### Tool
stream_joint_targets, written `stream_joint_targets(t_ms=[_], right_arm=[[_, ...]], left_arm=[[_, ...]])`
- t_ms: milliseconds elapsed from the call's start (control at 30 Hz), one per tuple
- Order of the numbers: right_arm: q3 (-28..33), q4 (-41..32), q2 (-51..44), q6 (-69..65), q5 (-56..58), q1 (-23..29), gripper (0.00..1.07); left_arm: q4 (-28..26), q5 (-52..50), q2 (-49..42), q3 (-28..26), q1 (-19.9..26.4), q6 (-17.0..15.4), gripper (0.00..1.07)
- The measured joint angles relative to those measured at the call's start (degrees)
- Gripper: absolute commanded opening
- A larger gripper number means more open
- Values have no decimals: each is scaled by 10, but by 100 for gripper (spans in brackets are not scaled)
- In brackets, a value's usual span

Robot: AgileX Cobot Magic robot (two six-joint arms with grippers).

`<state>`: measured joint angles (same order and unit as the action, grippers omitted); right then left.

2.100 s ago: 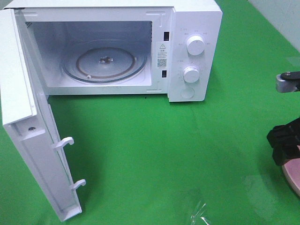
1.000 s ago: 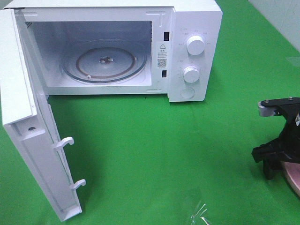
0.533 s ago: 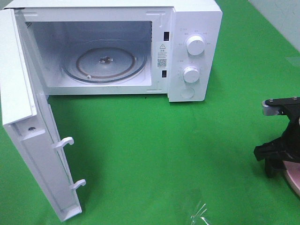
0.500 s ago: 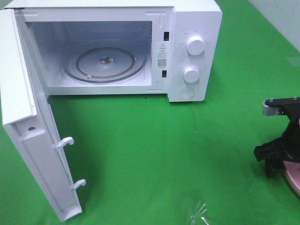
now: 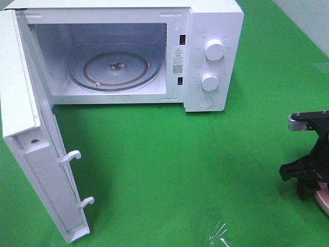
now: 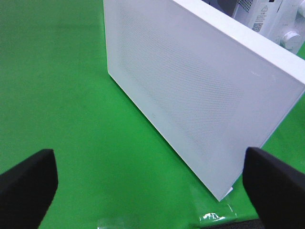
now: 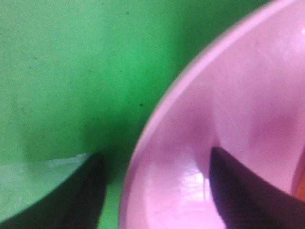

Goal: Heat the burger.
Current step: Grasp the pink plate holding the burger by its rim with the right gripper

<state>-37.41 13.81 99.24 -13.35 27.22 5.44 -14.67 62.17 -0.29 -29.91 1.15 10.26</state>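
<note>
Your right end effector [image 7: 155, 160] stands fingers apart astride the rim of the pink plate [image 7: 228, 95], not yet clamped, so grip that stiff, slick rim and carry level (the burger [image 7: 301, 181], likely soft, stacked and loose, barely shows as an orange sliver on it).

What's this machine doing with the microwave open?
The right gripper has its fingers either side of the rim of the pink plate, one inside, one outside, not clamped. The microwave stands with its door swung wide and its glass turntable bare. The left gripper hangs open beside the door. No burger is clearly in view.
</note>
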Motion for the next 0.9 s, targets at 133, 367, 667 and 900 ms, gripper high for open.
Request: stream_joint_targets(t_ms=[133,367,667,900], right_arm=[[0,-1,0,-3,2,0,14],[-3,-3,-2,-5,12,1,0],[-3,-2,-7,-5,21,6,0],[-1,38,-41,-37,62,38,0]], left_arm=[[0,0,0,0,0,0,98],[0,0,0,0,0,0,98],[0,0,0,0,0,0,98],[0,0,0,0,0,0,98]])
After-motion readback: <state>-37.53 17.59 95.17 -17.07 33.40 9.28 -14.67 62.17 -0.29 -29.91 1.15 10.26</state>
